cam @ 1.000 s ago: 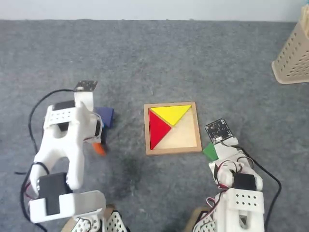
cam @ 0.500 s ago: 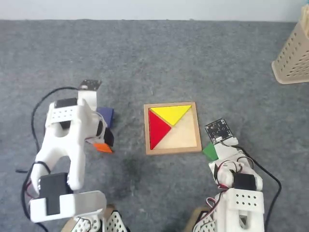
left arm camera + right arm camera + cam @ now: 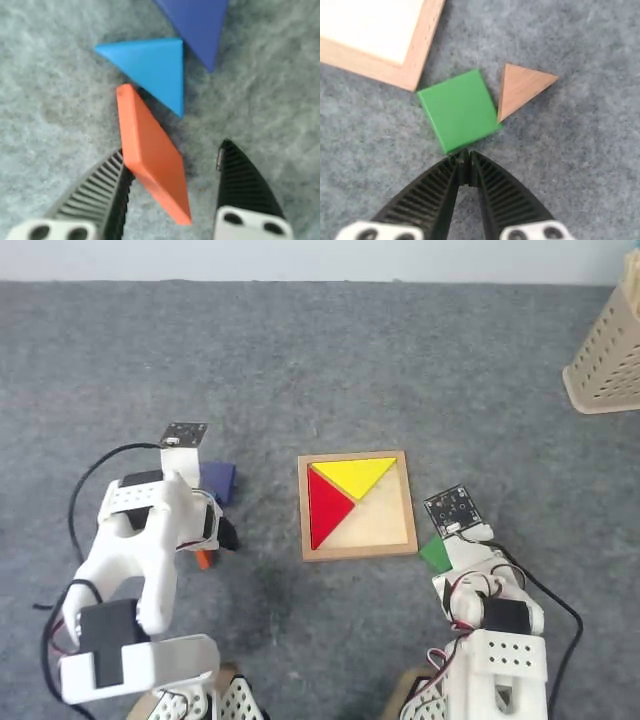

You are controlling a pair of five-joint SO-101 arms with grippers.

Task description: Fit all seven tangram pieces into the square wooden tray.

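The square wooden tray (image 3: pixel 355 556) lies mid-table with the yellow triangle (image 3: pixel 355 475) along its far side and the red triangle (image 3: pixel 328 508) along its left side; the rest of its floor is bare wood. To its left, the orange parallelogram (image 3: pixel 145 145) is tipped up on its edge on the grey carpet (image 3: pixel 300 360) between the parted jaws of the left gripper (image 3: pixel 172 150), against one finger and clear of the other. Its long axis runs out from the jaws, its outer end just beside the light blue triangle (image 3: pixel 150 65), with the dark blue triangle (image 3: pixel 197 22) beyond.

From the high view, only a sliver of orange (image 3: pixel 204 559) shows under the left arm (image 3: pixel 140 540), and the light blue piece is hidden.

Since half a second ago that arm has drawn nearer, covering more of the orange.

The right gripper (image 3: pixel 465 160) is closed and empty, its tips at the green square (image 3: pixel 459 110), which sits just off the tray's near right corner (image 3: pixel 380 67) and touches the bare wooden triangle (image 3: pixel 520 87).
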